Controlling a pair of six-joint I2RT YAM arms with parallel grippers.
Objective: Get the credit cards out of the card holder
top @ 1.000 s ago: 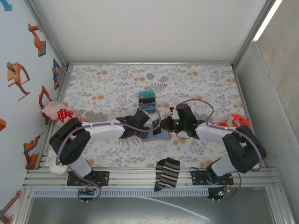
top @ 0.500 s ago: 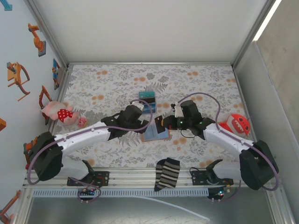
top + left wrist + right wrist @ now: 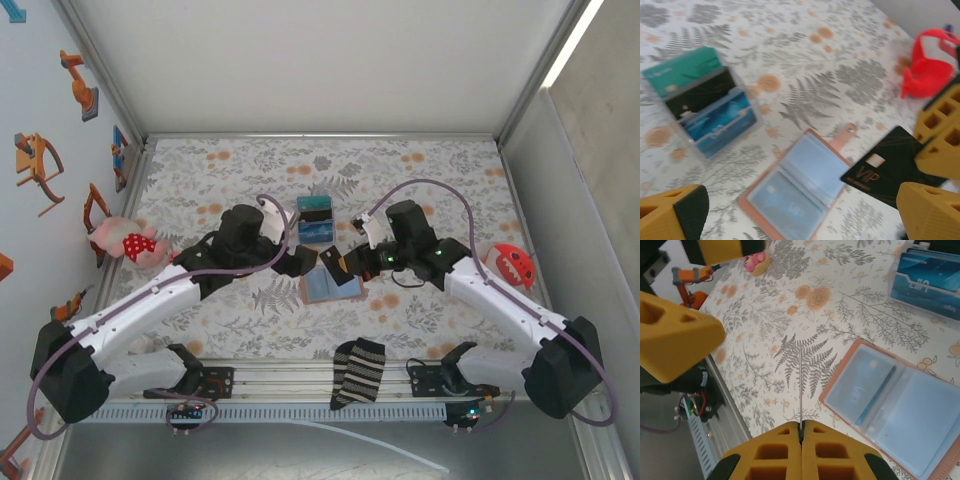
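The tan card holder (image 3: 800, 192) lies open on the flowered cloth, its light-blue inside up and its tab pointing right. A light-blue credit card (image 3: 860, 385) sits in one pocket. My right gripper (image 3: 801, 427) is shut on a black credit card (image 3: 890, 165) marked VIP, which it holds in the air beside the holder (image 3: 330, 288). From the right wrist that card (image 3: 801, 385) shows edge-on as a thin line. My left gripper (image 3: 800, 220) hangs open above the holder's left end and holds nothing. From above, the left gripper (image 3: 298, 262) and the right gripper (image 3: 345, 262) face each other over the holder.
A clear box (image 3: 315, 218) with teal, black and blue cards stands just behind the holder. A striped sock (image 3: 358, 372) lies at the near edge. A red toy (image 3: 512, 262) is at the right, a pink plush (image 3: 125, 240) at the left, and a small pink toy (image 3: 757, 262) sits nearby.
Both arms have stretched out and risen. The left gripper has drawn back off the holder. The right gripper has risen above the holder's right side with the black card.
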